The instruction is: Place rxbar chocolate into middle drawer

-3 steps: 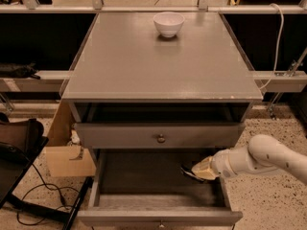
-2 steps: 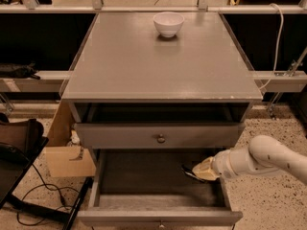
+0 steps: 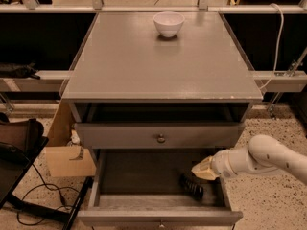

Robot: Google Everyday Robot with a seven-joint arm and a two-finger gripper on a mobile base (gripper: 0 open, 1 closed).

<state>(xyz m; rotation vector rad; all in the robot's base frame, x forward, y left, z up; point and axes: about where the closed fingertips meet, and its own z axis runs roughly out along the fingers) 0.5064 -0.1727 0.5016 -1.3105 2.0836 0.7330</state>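
Note:
The rxbar chocolate [image 3: 192, 186], a small black bar, lies flat on the dark floor of the middle drawer [image 3: 158, 217], near its front right. The drawer is pulled out wide under the upper drawer front. My gripper [image 3: 200, 170] reaches in from the right over the drawer's right side, just above and behind the bar. It is apart from the bar, open and empty. My white arm [image 3: 268, 158] extends to the right edge of the view.
The upper drawer front [image 3: 160, 135] with a round knob is shut. A white bowl [image 3: 168, 23] stands at the back of the grey cabinet top [image 3: 158, 66]. A cardboard box [image 3: 67, 157] and cables lie on the floor at left, and a dark bag rests on a black stand there.
The bar, earlier at my gripper's tip, now lies lower on the drawer floor. The gripper and arm have barely moved.

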